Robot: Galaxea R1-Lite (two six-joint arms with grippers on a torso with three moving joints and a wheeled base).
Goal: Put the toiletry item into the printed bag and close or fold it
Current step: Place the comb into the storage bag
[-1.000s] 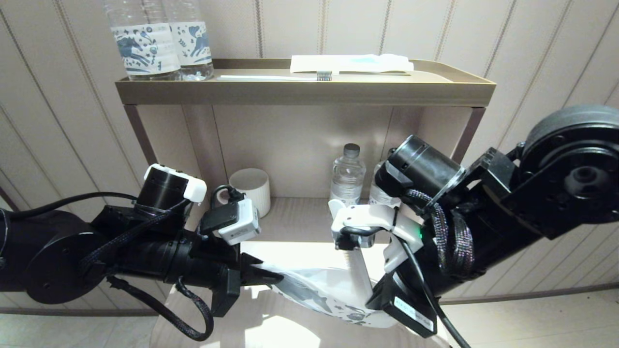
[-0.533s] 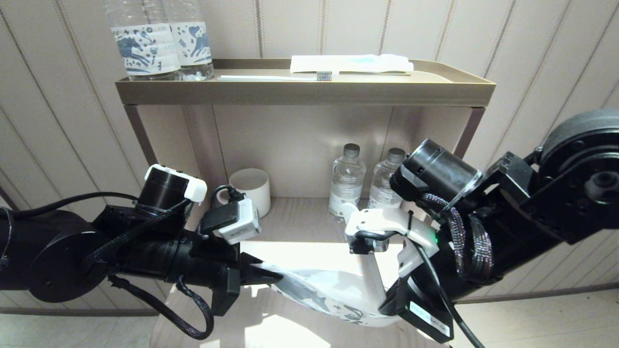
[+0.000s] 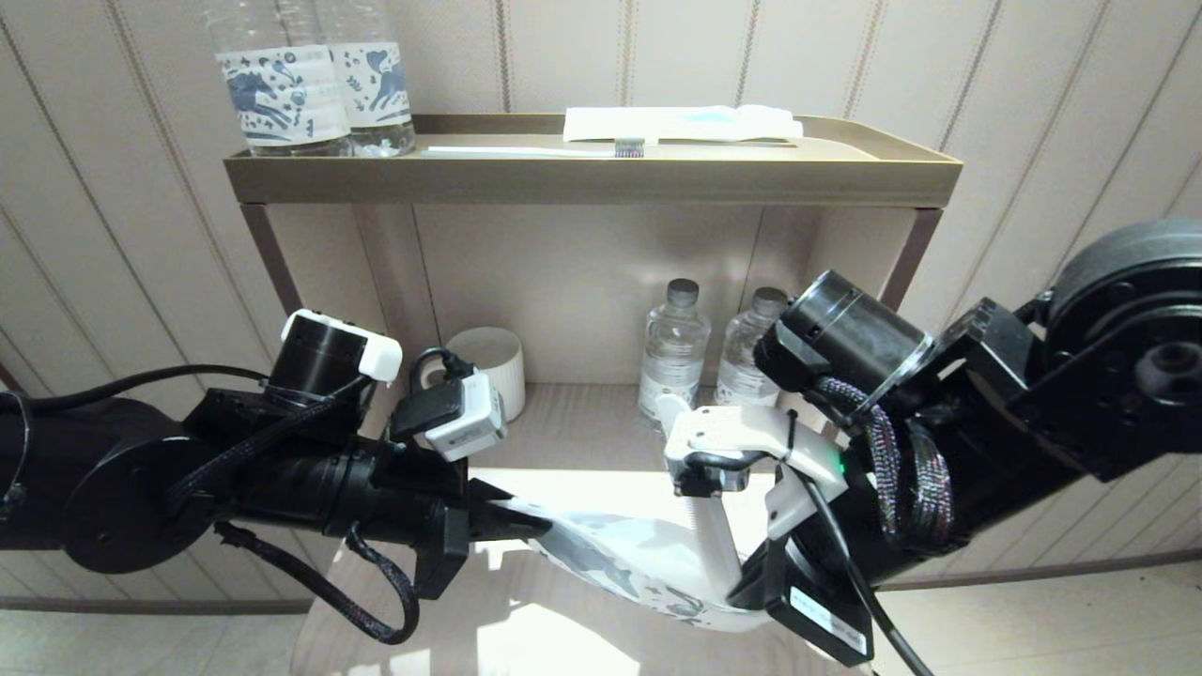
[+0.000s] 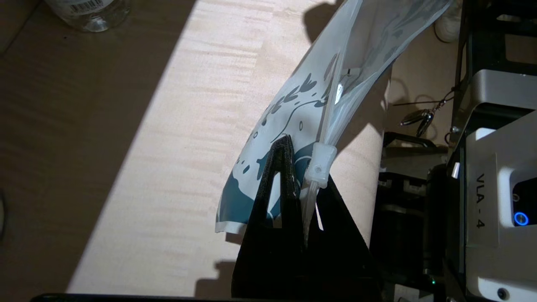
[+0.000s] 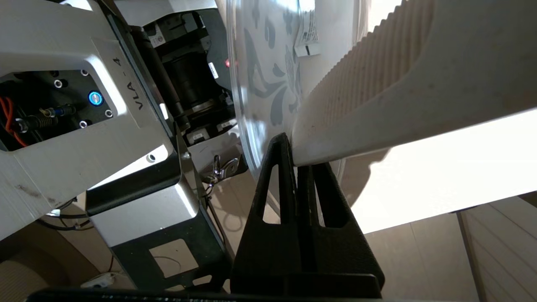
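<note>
The printed bag (image 3: pixel 620 563), white with a dark blue horse, hangs stretched between my two arms above the lower shelf. My left gripper (image 3: pixel 528 528) is shut on the bag's left end, and in the left wrist view it (image 4: pixel 293 152) pinches the bag (image 4: pixel 302 92) beside the white zip slider (image 4: pixel 321 165). My right gripper (image 3: pixel 744 587) is shut on the handle of the toiletry item, a white comb (image 3: pixel 716 535) that slants upward across the bag's right end. From the right wrist, the comb (image 5: pixel 398 84) lies beside the bag (image 5: pixel 268 63), outside its printed face, held by the right gripper (image 5: pixel 295 159).
The top tray (image 3: pixel 592 180) carries two horse-labelled bottles (image 3: pixel 282 89), a toothbrush (image 3: pixel 526 150) and a wrapped packet (image 3: pixel 676 122). On the lower shelf (image 3: pixel 563 432) stand a white cup (image 3: pixel 488 361) and two small bottles (image 3: pixel 674 347). My own base (image 4: pixel 495 167) is close below.
My right arm carried the comb to the right, uncovering the second small bottle, then eased back slightly left. The left arm shifted a little with the bag's end.
</note>
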